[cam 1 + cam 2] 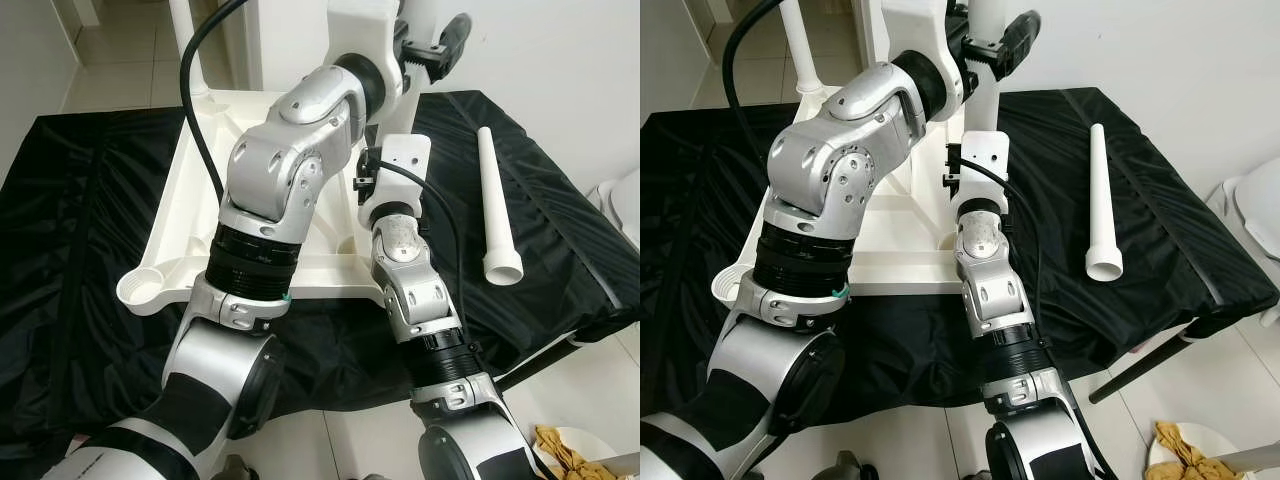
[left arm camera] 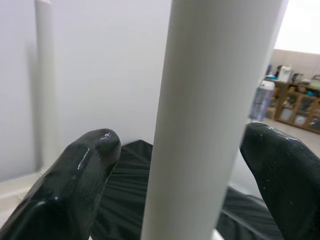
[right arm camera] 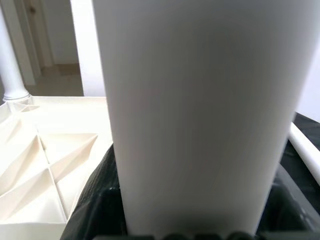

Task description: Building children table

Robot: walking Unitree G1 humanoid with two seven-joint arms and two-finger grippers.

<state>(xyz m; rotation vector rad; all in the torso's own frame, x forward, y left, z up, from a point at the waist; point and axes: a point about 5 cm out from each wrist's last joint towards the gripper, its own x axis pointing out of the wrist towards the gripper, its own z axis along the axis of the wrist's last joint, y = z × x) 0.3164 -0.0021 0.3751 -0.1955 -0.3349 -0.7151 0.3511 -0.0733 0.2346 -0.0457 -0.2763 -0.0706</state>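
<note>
The white table top [image 1: 185, 200] lies upside down on the black cloth [image 1: 80, 220]. One white leg [image 1: 983, 80] is held upright in the air. My left arm reaches up and across. Its gripper [image 1: 435, 45] is open, and the fingers [image 2: 75, 175] flank the leg [image 2: 210, 100] with gaps on both sides. Lower down, my right gripper [image 3: 192, 215] is shut on the same leg [image 3: 195, 100], hidden behind its wrist [image 1: 395, 160] in the head views. A second leg [image 1: 180, 40] stands at the far left corner. A loose leg [image 1: 497, 200] lies on the cloth at the right.
An open round socket [image 1: 140, 290] shows at the table top's near left corner. The cloth-covered surface ends just before my body and at the right, over tiled floor. A plate with a yellow rag [image 1: 575, 450] sits on the floor at the lower right.
</note>
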